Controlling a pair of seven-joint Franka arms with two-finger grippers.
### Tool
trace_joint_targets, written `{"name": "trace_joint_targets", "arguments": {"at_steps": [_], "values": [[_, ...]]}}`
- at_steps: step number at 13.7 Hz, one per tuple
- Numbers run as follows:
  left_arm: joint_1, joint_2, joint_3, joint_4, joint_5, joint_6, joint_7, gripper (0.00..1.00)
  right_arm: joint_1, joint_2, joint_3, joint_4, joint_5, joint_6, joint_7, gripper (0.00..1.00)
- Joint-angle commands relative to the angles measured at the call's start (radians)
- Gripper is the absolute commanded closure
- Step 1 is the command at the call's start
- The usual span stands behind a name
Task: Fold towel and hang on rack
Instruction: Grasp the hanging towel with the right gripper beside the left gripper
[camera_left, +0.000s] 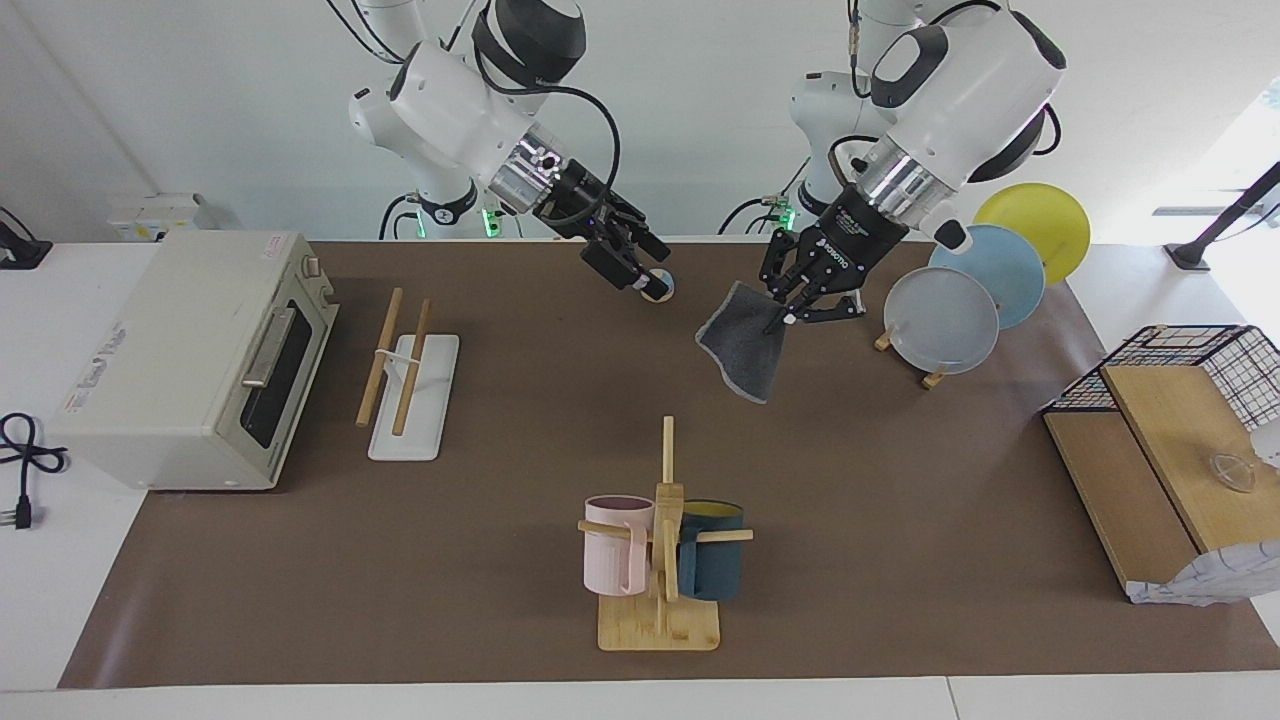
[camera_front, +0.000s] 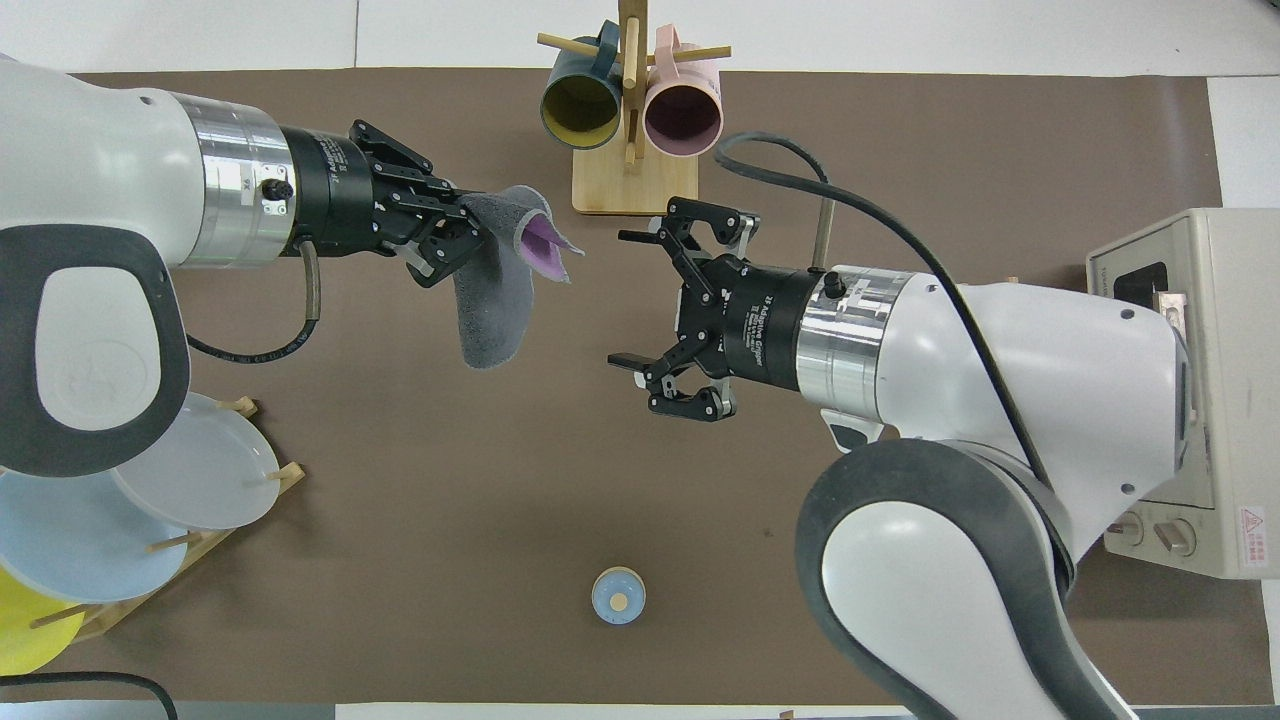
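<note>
Over the mid part of the table (camera_left: 900, 560), both grippers are up in the air, facing each other. Left gripper (camera_left: 783, 318) (camera_front: 462, 222) is clamped on one edge of the towel (camera_left: 741, 344) (camera_front: 497, 290), which hangs free, grey face out w/ a bit of purple showing. Right gripper (camera_left: 640, 272) (camera_front: 632, 300) is empty, fingers wide apart, beside the towel, prob. not touching it. Rack (camera_left: 405, 370) stands near the table's edge at the right arm's end, just in front of the toaster oven (camera_left: 190, 360).
</note>
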Motion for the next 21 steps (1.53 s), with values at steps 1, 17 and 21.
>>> {"name": "trace_joint_targets", "arguments": {"at_steps": [1, 17, 21], "values": [[-0.009, -0.046, 0.010, -0.060, 0.000, 0.029, -0.043, 1.00, 0.025, 0.039, -0.005, 0.010, 0.032, 0.067, -0.046, 0.00], [-0.024, -0.074, 0.010, -0.116, 0.002, 0.039, -0.126, 1.00, 0.096, 0.266, 0.001, 0.231, 0.112, 0.222, -0.054, 0.00], [-0.023, -0.074, 0.010, -0.116, 0.002, 0.042, -0.139, 1.00, 0.107, 0.271, 0.003, 0.231, 0.116, 0.266, -0.092, 0.41]]}}
